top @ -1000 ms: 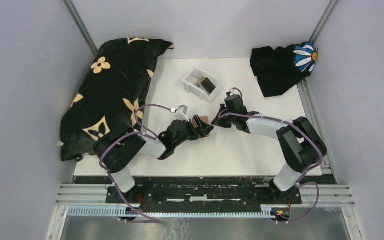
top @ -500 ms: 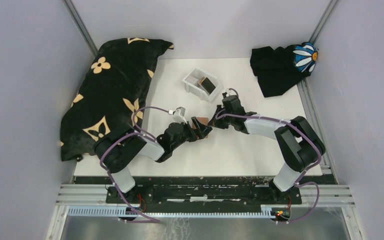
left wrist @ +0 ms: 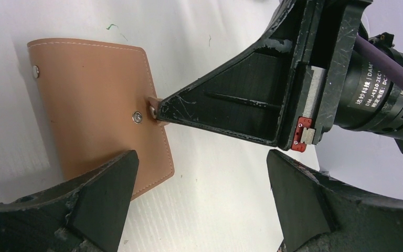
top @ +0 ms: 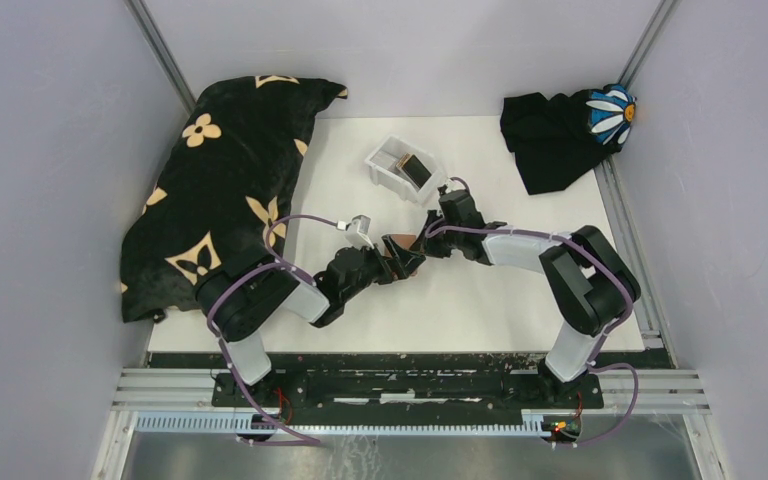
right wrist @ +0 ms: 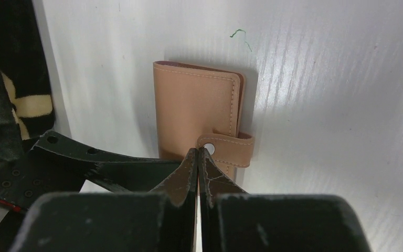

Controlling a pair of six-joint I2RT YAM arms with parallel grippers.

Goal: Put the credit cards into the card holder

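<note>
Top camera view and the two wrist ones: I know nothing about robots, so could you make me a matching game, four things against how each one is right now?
Things:
1. card holder
2. left gripper
3. right gripper
4. white tray

States:
A. jaws spread wide
B. has a dark card in it
C. lies folded shut and flat
D. shut, tips at the snap tab

Pairs: 1-C, 2-A, 3-D, 4-B

The card holder point(left wrist: 94, 100) is smooth matt leather with a shiny metal snap point(left wrist: 137, 116); the right pincer point(right wrist: 198, 153), scuffed plastic.
</note>
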